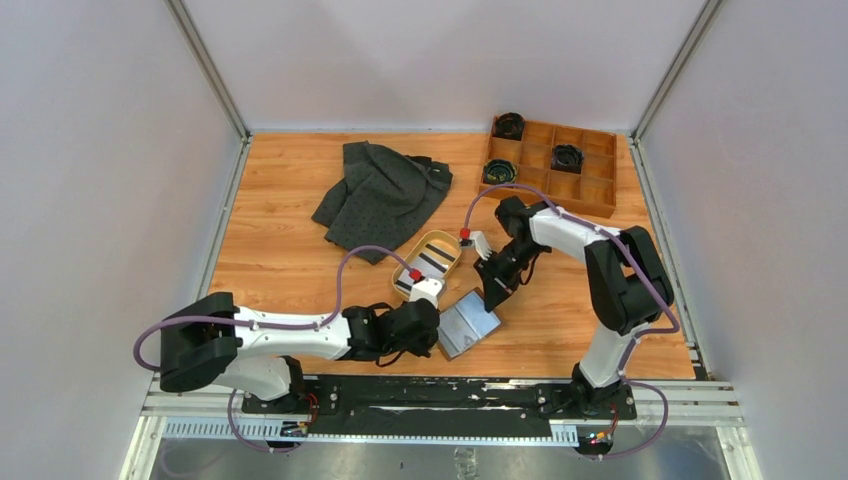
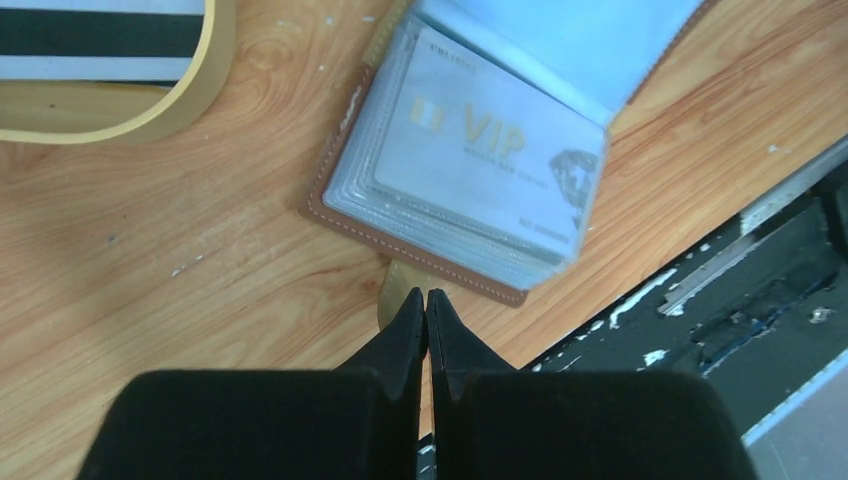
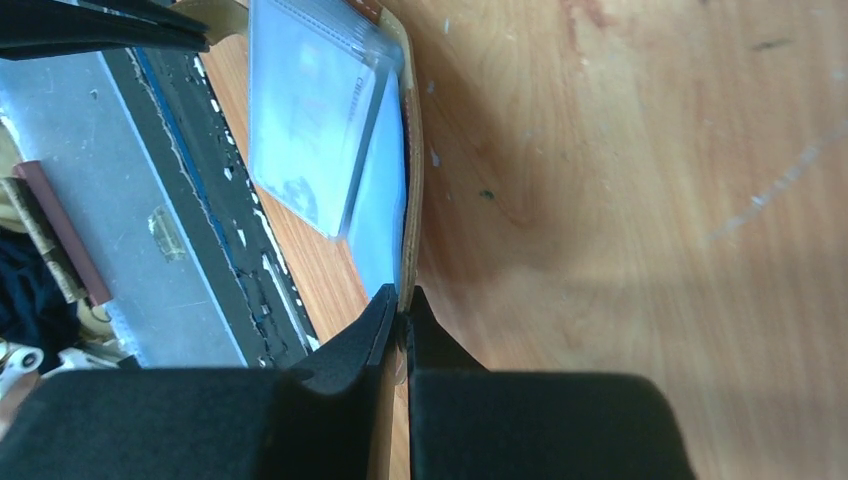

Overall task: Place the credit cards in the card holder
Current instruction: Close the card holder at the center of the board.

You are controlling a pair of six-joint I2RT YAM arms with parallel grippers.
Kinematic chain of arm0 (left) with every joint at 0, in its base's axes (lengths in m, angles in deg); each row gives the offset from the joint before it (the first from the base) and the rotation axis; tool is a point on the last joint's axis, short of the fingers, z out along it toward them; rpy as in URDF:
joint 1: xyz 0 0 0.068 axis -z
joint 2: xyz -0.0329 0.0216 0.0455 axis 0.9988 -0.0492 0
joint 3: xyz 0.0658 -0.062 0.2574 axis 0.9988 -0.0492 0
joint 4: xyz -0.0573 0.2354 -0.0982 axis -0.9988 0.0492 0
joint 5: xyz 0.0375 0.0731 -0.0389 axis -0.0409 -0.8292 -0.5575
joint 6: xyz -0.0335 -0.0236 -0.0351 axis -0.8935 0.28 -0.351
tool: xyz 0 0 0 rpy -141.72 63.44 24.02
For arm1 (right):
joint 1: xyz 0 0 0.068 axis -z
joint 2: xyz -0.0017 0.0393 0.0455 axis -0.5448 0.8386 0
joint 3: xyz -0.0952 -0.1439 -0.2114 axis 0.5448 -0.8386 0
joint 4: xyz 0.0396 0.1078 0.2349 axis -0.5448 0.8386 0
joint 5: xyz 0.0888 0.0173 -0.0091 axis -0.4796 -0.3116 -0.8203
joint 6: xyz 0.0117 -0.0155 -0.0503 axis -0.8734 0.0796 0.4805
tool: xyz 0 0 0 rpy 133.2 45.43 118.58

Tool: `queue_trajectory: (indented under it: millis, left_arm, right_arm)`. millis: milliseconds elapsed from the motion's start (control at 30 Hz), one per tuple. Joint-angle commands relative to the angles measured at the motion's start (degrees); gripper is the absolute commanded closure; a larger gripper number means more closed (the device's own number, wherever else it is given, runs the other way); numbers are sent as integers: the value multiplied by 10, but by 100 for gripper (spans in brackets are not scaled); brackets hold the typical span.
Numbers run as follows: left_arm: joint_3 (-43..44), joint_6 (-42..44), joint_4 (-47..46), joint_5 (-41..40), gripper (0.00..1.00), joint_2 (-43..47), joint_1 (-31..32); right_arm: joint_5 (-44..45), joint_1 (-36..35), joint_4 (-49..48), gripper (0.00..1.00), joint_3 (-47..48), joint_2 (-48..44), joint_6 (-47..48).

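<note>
Pale walls enclose a wood table [image 1: 290,270]. From above, a cloth [image 1: 385,195] and a box [image 1: 575,170] lie at the back, with striped cards [image 1: 432,262] in a tray [image 1: 437,234] at centre. The holder [image 1: 468,325] lies open near the front edge, left gripper [image 1: 438,338] and right gripper [image 1: 492,296] at its ends.

Left wrist: jaws pressed together, tips at the holder's tan tab [image 2: 393,290]; whether they pinch it I cannot tell. A VIP card [image 2: 490,150] sits in a clear sleeve.

Right wrist: jaws clamped on the holder's leather edge.
</note>
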Motion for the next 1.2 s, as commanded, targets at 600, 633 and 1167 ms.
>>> queue_trajectory:
  millis: [600,633,1167]
  left_arm:
    - [-12,46,-206,55,100,-52,-17]
    - [-18,45,-208,53,100,-45,-17]
    - [-154,15,-309,48,100,69,-20]
  right_arm:
    - [-94,-44,54,70,35,-10,15]
    - [-106,-52,60,67,38,-3,18]
    - [-234,-92,110,49,59,112,54]
